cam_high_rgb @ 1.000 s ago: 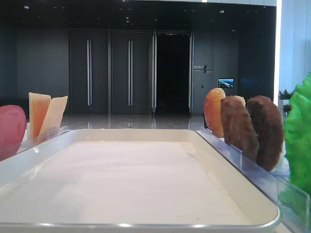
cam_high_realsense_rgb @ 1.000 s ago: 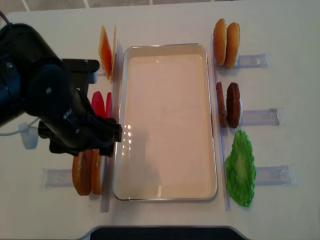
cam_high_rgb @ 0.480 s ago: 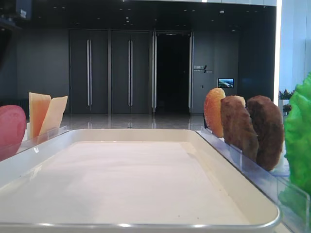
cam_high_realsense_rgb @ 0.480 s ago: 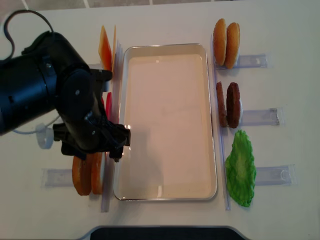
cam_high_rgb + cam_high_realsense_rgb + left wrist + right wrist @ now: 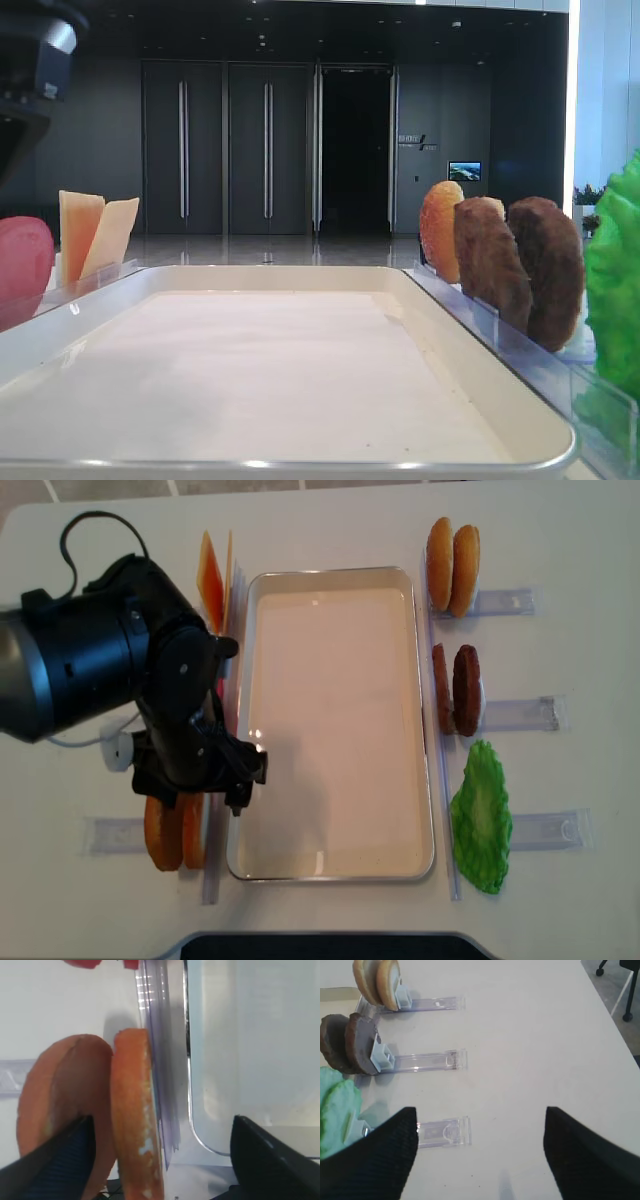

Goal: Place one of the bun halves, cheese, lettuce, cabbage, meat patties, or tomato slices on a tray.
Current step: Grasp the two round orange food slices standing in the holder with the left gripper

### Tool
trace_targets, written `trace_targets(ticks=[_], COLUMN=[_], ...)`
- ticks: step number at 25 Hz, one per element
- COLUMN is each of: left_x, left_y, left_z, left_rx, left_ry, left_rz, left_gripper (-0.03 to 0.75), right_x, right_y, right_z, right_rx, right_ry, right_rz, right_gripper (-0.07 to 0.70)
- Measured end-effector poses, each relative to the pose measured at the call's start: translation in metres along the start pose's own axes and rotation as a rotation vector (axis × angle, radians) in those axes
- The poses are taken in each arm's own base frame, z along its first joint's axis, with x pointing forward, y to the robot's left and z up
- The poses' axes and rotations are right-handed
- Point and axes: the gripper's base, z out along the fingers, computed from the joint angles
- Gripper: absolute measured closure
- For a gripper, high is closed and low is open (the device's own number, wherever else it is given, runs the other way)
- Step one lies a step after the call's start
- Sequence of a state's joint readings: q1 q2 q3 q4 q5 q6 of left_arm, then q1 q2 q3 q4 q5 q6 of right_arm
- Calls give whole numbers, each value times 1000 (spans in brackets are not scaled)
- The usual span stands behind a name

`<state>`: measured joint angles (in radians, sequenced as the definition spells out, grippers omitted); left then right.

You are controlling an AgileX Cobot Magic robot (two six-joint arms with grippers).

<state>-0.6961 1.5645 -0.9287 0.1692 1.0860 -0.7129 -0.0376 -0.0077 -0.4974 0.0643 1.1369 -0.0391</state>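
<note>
Two bun halves [image 5: 167,833] stand on edge in a clear holder left of the white tray [image 5: 330,574]. My left gripper [image 5: 196,792] hangs just above them, open. In the left wrist view the inner bun half [image 5: 132,1110] lies between the fingers [image 5: 55,1160] without touching them, and the outer bun half [image 5: 60,1095] sits at the left finger. The tray's rim [image 5: 190,1085] runs along the right. My right gripper [image 5: 477,1130] is open over bare table, right of the lettuce [image 5: 335,1110] and meat patties [image 5: 355,1042]. Cheese [image 5: 212,575] stands at the far left.
On the right stand two more bun halves [image 5: 452,552], the patties [image 5: 455,688] and the lettuce [image 5: 481,815], each in a clear holder [image 5: 545,830]. My left arm [image 5: 120,680] covers most of the tomato slices [image 5: 22,265]. The tray's base holds nothing.
My left arm has swung right and toward the near edge, covering the tomato slices. Its open gripper has come over the near-left bun halves.
</note>
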Motion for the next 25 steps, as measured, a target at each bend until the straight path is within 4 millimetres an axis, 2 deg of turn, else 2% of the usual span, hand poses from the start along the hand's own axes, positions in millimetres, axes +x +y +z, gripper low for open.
trace_targets(ticks=[3,6,14,16,25], left_x=[0,1,3,4,4], left_y=[0,1,3,4,5], left_z=[4,4,4,4,2], left_rx=[-23,-33,-62,-68,-81], left_ry=[29,40,64,68,82], left_rz=[28,43,69,82,108], left_gripper=[81,143,505,567,575], right_x=[0,0,0,0,0], right_y=[0,0,0,0,0], right_z=[0,0,0,0,0], right_rx=[0,0,0,0,0], right_ry=[0,0,0,0,0], right_rz=[0,0,0,0,0], right_gripper=[104,104,104,104,104])
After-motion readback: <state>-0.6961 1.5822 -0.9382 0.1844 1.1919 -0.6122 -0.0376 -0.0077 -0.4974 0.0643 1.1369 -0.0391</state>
